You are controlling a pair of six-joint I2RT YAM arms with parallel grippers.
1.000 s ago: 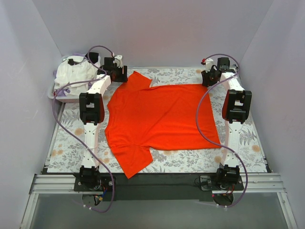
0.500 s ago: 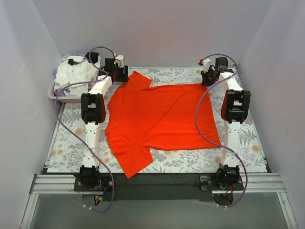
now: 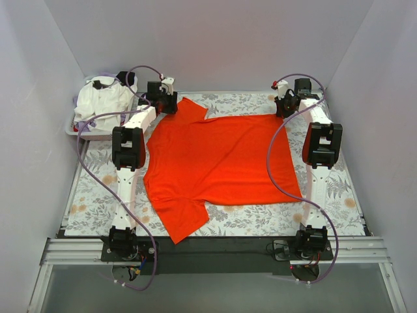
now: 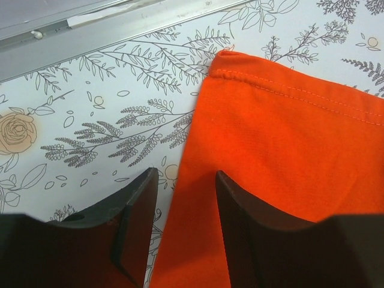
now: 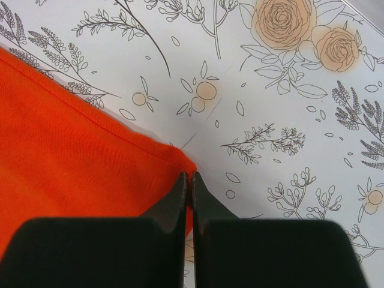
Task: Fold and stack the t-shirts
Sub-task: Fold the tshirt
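On the table, centre: orange-red t-shirt [image 3: 221,160], one piece, spread flat and face-down or face-up – cannot tell which – over the floral cloth [image 3: 91,202]. Its neck end lies toward the left arm and its hem toward the right arm. One sleeve reaches the far left, the other the near edge of the table.

At the far left corner: white t-shirts [image 3: 104,101], a crumpled heap in a grey tray [image 3: 83,135], well apart from the orange-red one. The number of pieces cannot be told.

Left gripper [image 4: 183,201]: low over the far sleeve [image 4: 288,138], jaws spread. One finger stands over the floral cloth and the other over the orange fabric, so the sleeve's side edge runs up between them. Whether the tips touch the cloth cannot be told.

Right gripper [image 5: 191,180]: at the far right corner of the hem [image 5: 171,157], jaws pressed together with a sliver of orange fabric between them – pinching that corner. The shirt's far side edge runs away from the tips toward the upper left of the wrist view, flat against the floral cloth.
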